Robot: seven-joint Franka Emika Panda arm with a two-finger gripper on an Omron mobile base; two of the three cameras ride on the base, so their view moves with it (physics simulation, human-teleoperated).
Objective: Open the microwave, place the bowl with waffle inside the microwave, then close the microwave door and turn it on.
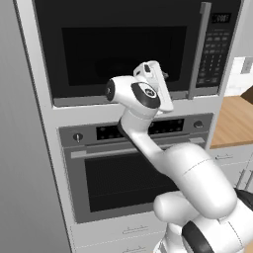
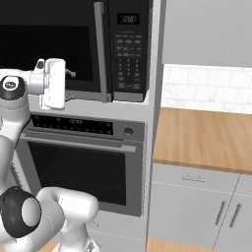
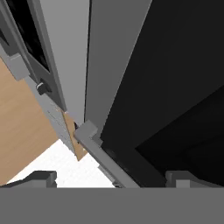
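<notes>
The pincer [image 3: 111, 178] stands released, fingers spread wide, close in front of the microwave door [image 1: 123, 44], near its grey bar handle [image 1: 198, 49]. The door sits shut on the microwave [image 2: 74, 44], built in above the oven [image 2: 83, 167], with the wooden counter [image 2: 206, 138] beside.

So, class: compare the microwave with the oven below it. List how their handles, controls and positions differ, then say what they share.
1. The microwave has a tall vertical grey handle; the oven has a horizontal one.
2. The microwave has a keypad strip with a small display on its right side; the oven has round knobs and a panel along its top.
3. The microwave sits above, the oven below.
Both are built in, have dark windows, and are closed.
</notes>
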